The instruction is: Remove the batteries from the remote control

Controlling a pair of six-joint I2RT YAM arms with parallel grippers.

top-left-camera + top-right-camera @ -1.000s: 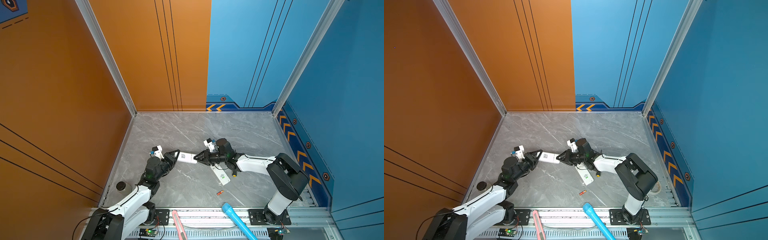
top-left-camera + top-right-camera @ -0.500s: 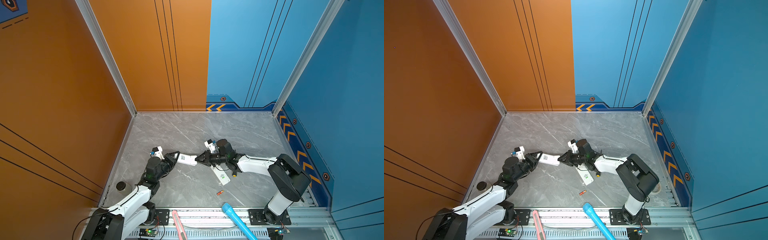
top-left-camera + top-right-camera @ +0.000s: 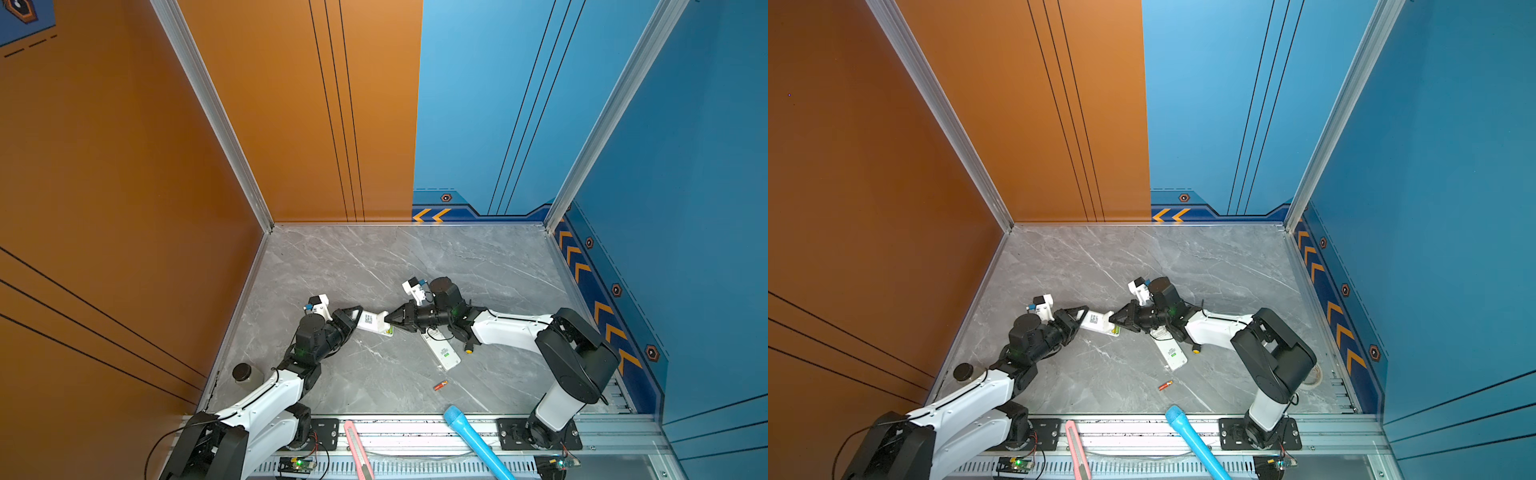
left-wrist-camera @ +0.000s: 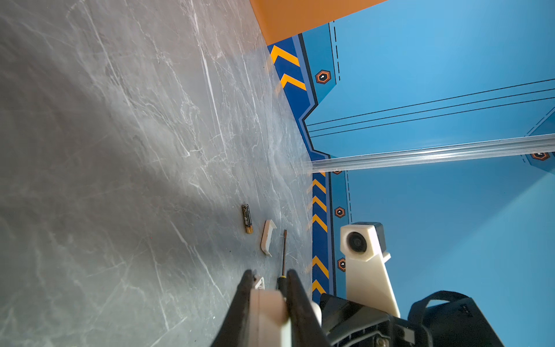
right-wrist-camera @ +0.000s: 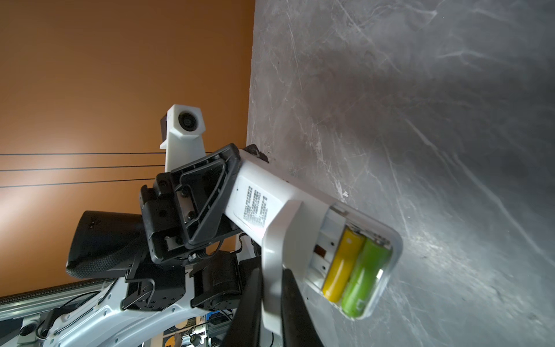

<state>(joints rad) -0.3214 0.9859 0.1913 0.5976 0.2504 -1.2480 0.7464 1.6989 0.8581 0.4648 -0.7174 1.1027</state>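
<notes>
While my left gripper [image 3: 358,319] clamps one end of the white remote [image 3: 371,322], my right gripper [image 5: 271,272] is pinched tight on the remote's cover [image 5: 283,237], which sits partly slid off the opposite end. In the remote's opened bay I see the yellow battery [image 5: 342,267] and the green battery [image 5: 365,279] lying side by side, touching. The red-orange battery [image 3: 440,385] lies on the grey table [image 3: 374,266], well apart from the remote. Beyond the remote, through the left wrist camera, I see the black battery [image 4: 246,218] on the table, with a loose white lid [image 4: 268,237] just beside it and a screwdriver [image 4: 283,255] beside that. A second remote [image 3: 442,353] lies flat near the held remote. The held remote does not touch the table.
</notes>
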